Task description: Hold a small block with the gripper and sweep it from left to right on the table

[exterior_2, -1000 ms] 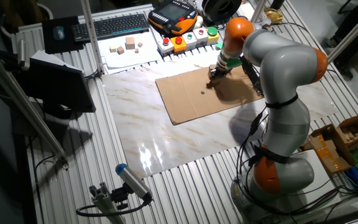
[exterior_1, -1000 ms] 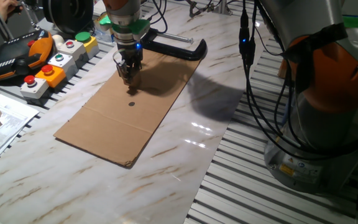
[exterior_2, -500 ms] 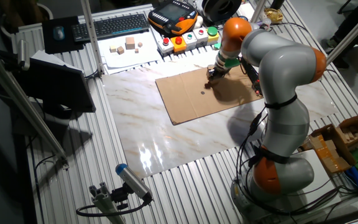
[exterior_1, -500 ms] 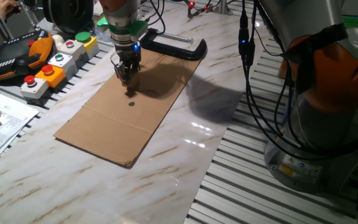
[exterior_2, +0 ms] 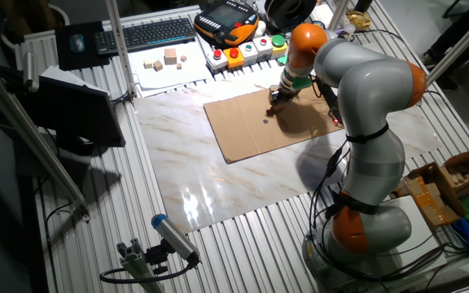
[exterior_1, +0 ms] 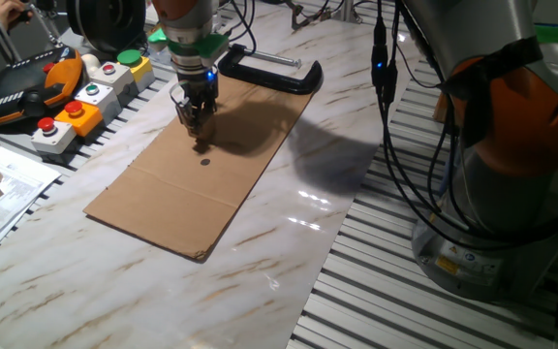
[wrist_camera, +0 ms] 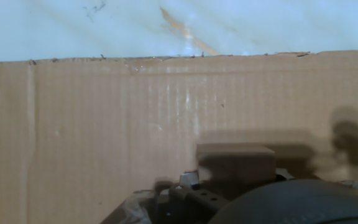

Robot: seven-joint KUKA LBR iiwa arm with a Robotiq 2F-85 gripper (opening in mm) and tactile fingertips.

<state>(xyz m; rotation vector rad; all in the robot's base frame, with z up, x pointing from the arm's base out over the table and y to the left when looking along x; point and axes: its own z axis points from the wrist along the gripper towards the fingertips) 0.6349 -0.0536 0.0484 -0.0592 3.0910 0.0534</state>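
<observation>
The block (wrist_camera: 235,161), judged light, rigid and squarely faced, is seen clamped in the hand (exterior_1: 195,118) low over the cardboard (exterior_1: 163,194) on the desk (exterior_1: 289,242); opposite flat faces are advised for grip.

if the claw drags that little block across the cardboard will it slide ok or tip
Likely slides: the small block looks squat and flat-faced, so it should not roll. The cardboard sheet lies flat but matte, so expect some drag. The claw looks closed around it, which should prevent tipping.
</observation>
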